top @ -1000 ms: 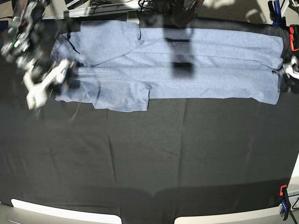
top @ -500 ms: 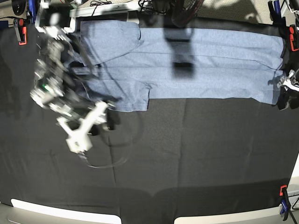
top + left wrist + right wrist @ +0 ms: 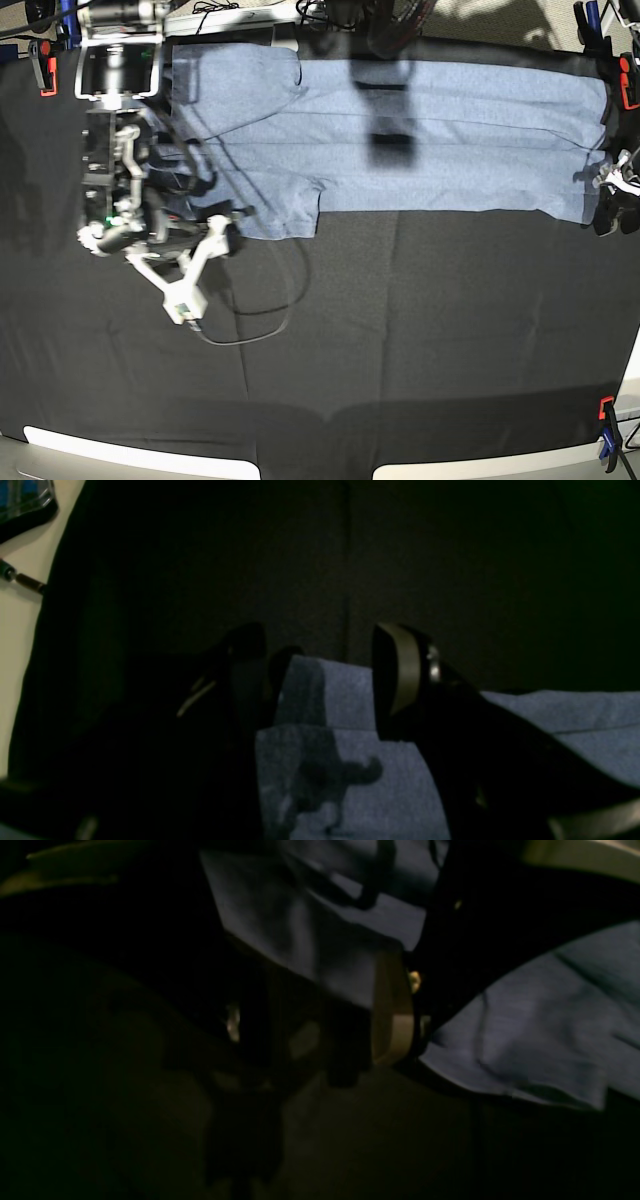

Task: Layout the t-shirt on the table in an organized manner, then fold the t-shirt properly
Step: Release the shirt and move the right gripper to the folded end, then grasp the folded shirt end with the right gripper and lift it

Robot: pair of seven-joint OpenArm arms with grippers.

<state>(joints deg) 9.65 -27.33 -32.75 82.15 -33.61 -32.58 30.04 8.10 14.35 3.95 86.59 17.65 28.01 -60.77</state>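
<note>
On the near half of the bench (image 3: 400, 340) we see bare black cloth. Farther back, the shirt (image 3: 450, 140) lies flat along the far edge, folded lengthwise into a long band, sleeves at base view's left end.

Right hand (image 3: 222, 236) sits over the near sleeve corner w/ jaws spread wide; wrist view shows cloth betw. the fingers (image 3: 392, 1010), not pinched.

Left hand (image 3: 608, 215) is at the hem end, base view's right, fingers (image 3: 400, 672) wide apart w/ the shirt edge betw. them, nothing gripped.

Clamps (image 3: 628, 82) hold the cloth at the far corners.
</note>
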